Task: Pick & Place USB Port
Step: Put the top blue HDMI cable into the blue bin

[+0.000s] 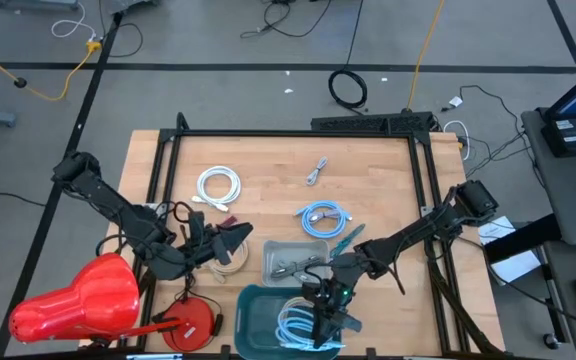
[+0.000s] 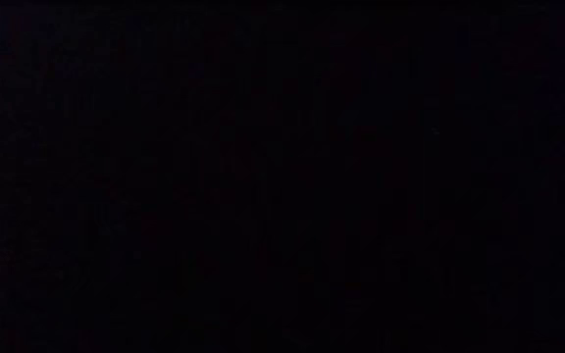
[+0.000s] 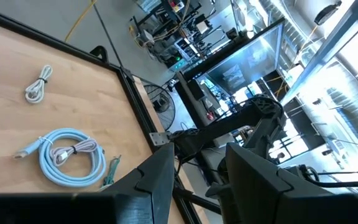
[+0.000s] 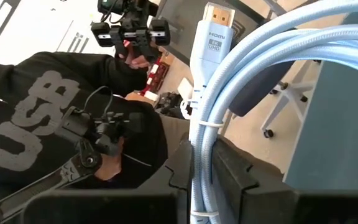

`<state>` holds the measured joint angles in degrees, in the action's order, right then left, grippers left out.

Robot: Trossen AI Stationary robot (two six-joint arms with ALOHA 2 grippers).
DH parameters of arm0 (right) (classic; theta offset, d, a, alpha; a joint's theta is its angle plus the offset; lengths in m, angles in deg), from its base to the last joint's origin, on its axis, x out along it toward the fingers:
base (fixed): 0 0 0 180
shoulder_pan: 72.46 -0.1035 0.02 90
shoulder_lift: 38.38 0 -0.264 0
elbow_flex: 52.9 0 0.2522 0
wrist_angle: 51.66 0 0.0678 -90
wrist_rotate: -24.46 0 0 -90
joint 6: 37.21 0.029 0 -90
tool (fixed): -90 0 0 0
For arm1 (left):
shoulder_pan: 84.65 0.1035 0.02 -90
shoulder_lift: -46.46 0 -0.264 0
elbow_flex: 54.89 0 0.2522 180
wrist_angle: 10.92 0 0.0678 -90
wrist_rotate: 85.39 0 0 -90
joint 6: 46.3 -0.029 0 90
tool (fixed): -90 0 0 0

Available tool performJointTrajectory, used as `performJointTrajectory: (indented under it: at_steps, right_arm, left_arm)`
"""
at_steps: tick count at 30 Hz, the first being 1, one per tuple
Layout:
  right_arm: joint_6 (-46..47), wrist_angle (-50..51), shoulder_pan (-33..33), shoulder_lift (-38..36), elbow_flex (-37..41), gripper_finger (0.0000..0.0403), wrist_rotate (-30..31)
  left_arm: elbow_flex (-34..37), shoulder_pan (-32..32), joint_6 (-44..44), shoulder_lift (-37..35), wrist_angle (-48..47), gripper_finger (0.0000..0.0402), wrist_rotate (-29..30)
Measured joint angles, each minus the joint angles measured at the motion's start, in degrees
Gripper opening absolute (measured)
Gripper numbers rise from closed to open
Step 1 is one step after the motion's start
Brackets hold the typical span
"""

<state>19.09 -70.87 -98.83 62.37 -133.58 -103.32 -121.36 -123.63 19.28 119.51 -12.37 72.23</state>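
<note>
Lowering a coiled pale-blue cable (image 4: 241, 93) over the teal bin (image 1: 258, 318), we have the right pincer (image 1: 325, 318) clamped on the bundle, its HDMI-marked plug sticking up past the fingers. We judge this the placing step; next, the fingers need to part with the coil fully inside the bin's walls. Our left pincer (image 1: 236, 240) waits just beyond the bin's left corner, fingers apart, holding nothing. The low view is black.
</note>
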Motion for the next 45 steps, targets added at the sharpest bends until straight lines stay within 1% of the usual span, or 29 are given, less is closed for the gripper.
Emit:
performJointTrajectory:
  at_steps: [8,14,23,25,28,31,35,40,45]
  right_arm:
    - [-0.97,3.51,0.0,0.0,0.0,0.0024,0.35]
    - [-2.99,10.16,0.08,-0.04,0.0,0.0024,4.6]
    - [-3.1,11.99,0.37,-0.04,0.0,0.0026,5.6]
    - [-3.73,12.01,0.37,-0.04,0.0,0.0043,7.75]
    - [-3.87,11.81,0.42,-0.04,0.0,0.0086,10.53]
    - [-3.87,11.45,0.46,-0.04,0.0,0.0127,10.84]
    - [-3.88,11.33,0.55,-0.04,0.0,0.0167,10.91]
    - [-3.13,11.37,0.99,-0.04,0.0,0.0191,10.93]
    - [-2.29,11.84,1.22,-0.04,0.0,0.0195,10.75]
  left_arm:
    - [0.0,0.0,0.0,0.0,-0.01,0.0147,0.21]
    - [0.0,0.0,0.11,0.0,0.01,0.0147,0.61]
    - [0.0,0.0,0.04,0.0,0.3,0.0147,1.42]
    - [0.0,0.0,-0.65,0.0,1.24,0.0147,1.42]
    - [0.0,0.0,-1.08,0.0,1.52,0.0147,1.43]
    - [0.0,-0.19,-1.2,0.02,1.52,0.0147,1.44]
    - [0.0,-0.37,-1.25,0.02,1.52,0.0147,1.41]
    - [0.0,-0.44,-1.42,0.02,1.49,0.0147,1.42]
    - [0.0,-0.45,-1.47,0.02,1.48,0.0147,1.4]
